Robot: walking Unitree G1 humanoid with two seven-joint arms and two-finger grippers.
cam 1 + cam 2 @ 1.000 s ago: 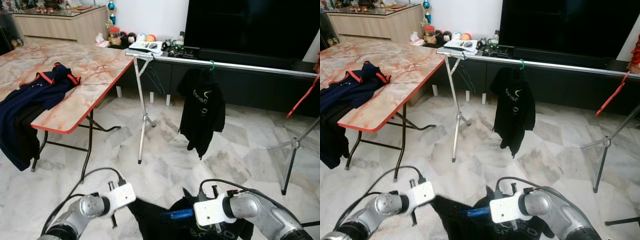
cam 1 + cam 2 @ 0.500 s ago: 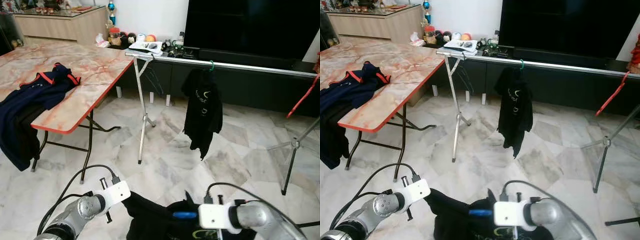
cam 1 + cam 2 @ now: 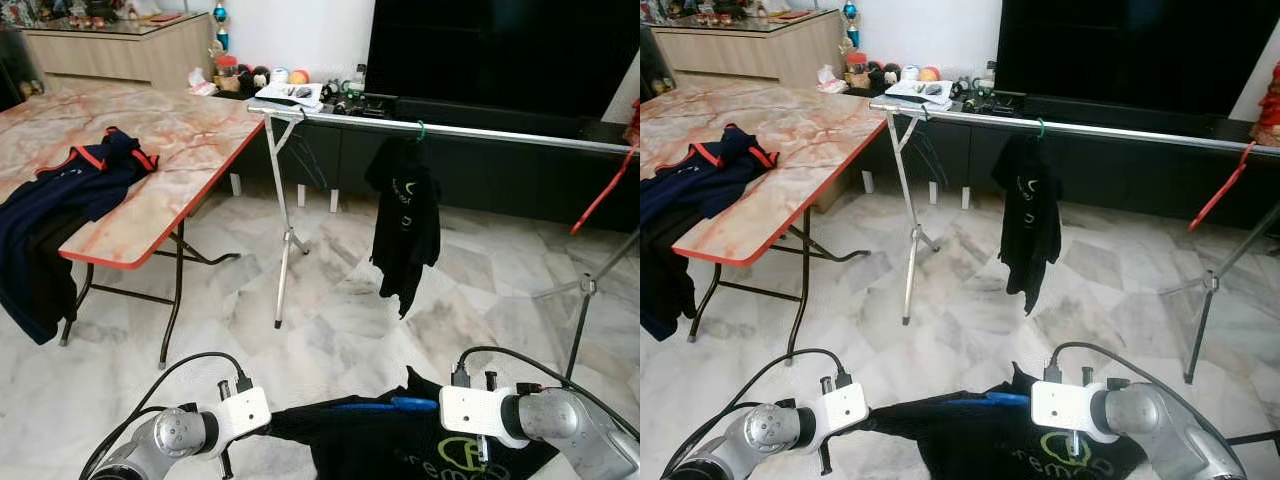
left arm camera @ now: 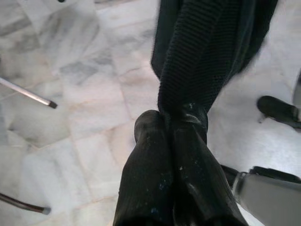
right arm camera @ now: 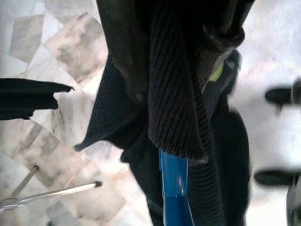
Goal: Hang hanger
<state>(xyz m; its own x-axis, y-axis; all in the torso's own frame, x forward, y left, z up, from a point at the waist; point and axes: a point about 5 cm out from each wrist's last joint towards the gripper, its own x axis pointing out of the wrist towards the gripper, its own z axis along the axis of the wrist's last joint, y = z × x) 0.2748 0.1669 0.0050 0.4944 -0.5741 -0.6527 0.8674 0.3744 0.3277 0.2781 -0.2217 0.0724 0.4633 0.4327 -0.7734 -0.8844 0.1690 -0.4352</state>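
- The blue hanger (image 3: pixel 385 405) lies inside a black shirt (image 3: pixel 400 450) stretched low between the two grippers, well short of the silver clothes rail (image 3: pixel 480 131) ahead. Its hook cannot be made out.
- The left gripper (image 4: pixel 171 120) has its fingers (image 4: pixel 146 165) closed tight on a bunched edge of the shirt; the cloth rises straight out from between their tips.
- The right gripper (image 5: pixel 178 56) has its fingers (image 5: pixel 122 52) wrapped in ribbed cloth, with the blue bar of the hanger running just beyond them. They seem clamped on the shirt, though whether they also pinch the hanger itself cannot be told.
- Judged risk: if only cloth is held, the hanger could slide out of the neck as the shirt is lifted, since nothing visibly pins it.
- A further risk is that the shirt sags between the fingers and drags on the marble floor (image 3: pixel 330 320) while the robot walks, or catches on the rail's tripod stand (image 3: pixel 285 240).
- Another black shirt (image 3: pixel 405 225) already hangs from a green hook on the rail; coming in too close beside it could knock or tangle it.
- With the hook hidden in cloth, it may miss the rail unless freed first.
- The tabletop (image 3: pixel 150 140), carrying a navy garment (image 3: pixel 60 200), stands well off to the left fingers' side and poses little hazard.
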